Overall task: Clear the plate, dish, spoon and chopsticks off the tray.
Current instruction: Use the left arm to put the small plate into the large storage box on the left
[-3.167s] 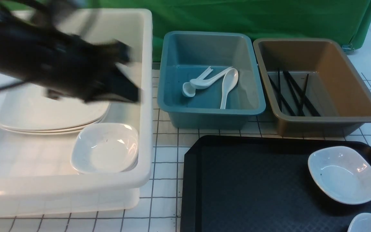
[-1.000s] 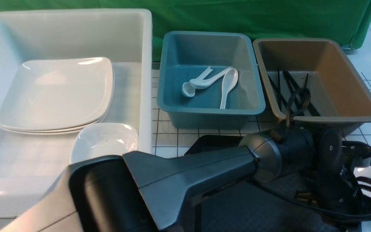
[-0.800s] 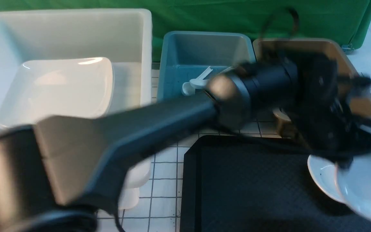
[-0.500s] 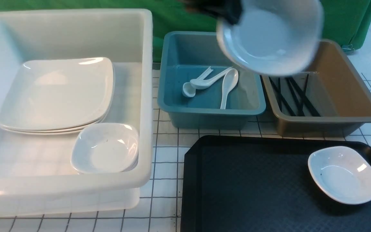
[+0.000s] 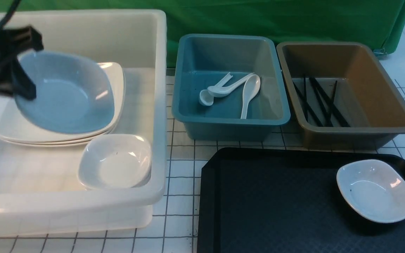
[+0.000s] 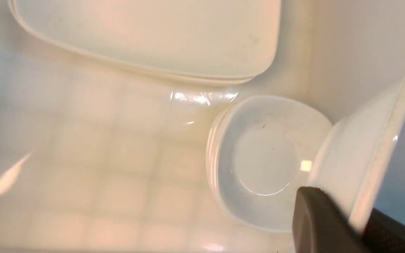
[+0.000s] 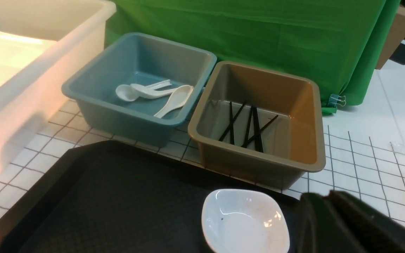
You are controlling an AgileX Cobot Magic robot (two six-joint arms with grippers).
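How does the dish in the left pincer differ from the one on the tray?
The held dish hangs tilted above the stacked plates in the white bin; the tray dish lies flat on the black tray. The left pincer pinches the held dish's rim; nothing touches the tray dish. Both are small, rounded-square and empty.

small glossy white dish (image 5: 65, 95): tilted, held over stacked white rounded-rectangular plates (image 5: 117, 79) | second white dish (image 5: 376, 191): upright, right side of black textured plastic tray (image 5: 269, 203) | white soup spoons (image 5: 250, 93), thin black chopsticks (image 5: 323, 102): beyond tray
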